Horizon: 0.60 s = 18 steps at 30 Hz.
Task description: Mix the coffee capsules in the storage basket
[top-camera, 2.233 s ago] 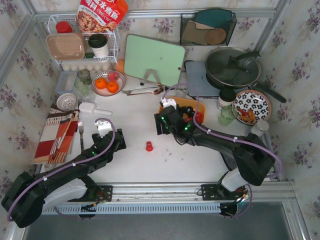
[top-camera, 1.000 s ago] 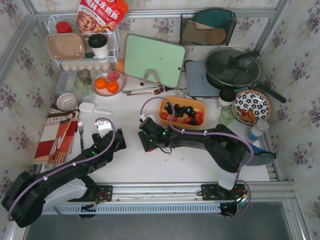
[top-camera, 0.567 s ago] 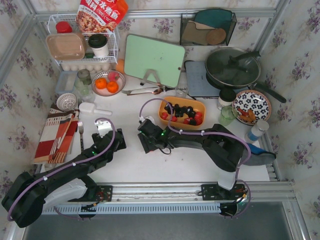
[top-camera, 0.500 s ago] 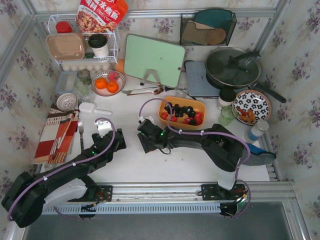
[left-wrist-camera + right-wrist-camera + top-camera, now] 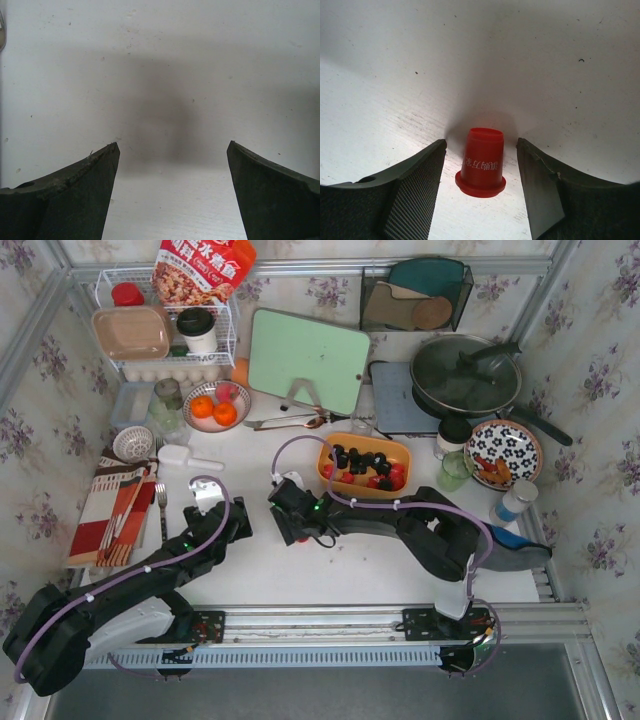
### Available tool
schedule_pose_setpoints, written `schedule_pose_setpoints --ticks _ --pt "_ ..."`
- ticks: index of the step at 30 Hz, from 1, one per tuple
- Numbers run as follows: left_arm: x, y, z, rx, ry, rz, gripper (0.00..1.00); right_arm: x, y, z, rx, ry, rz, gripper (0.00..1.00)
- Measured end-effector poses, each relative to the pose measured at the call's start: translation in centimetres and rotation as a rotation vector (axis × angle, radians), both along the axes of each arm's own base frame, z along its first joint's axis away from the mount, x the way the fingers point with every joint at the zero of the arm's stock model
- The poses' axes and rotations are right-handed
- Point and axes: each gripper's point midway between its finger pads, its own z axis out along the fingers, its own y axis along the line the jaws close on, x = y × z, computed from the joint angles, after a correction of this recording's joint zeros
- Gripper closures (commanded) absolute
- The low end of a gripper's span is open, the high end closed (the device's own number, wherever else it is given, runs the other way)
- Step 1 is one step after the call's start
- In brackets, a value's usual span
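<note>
Right fingers [image 5: 415,195] straddle red capsule [image 5: 481,162] — apparently without contact; left fingers [image 5: 75,195] spread, empty.

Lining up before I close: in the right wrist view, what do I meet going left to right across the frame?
Ribbed finger → small gap → red coffee capsule on the white table → small gap → plain finger.

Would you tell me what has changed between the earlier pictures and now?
The right gripper moved off the storage basket and swung toward the near left, down over the stray red capsule on the table; its open jaws now straddle it without touching. The left gripper, open, and the basket stayed put.
</note>
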Motion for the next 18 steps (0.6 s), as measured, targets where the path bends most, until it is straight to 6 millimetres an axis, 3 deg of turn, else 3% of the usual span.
schedule_pose_setpoints --ticks 18 --pt "0.01 -0.01 0.03 -0.001 -0.001 0.0 0.09 0.78 0.01 -0.26 -0.06 -0.013 0.002 0.39"
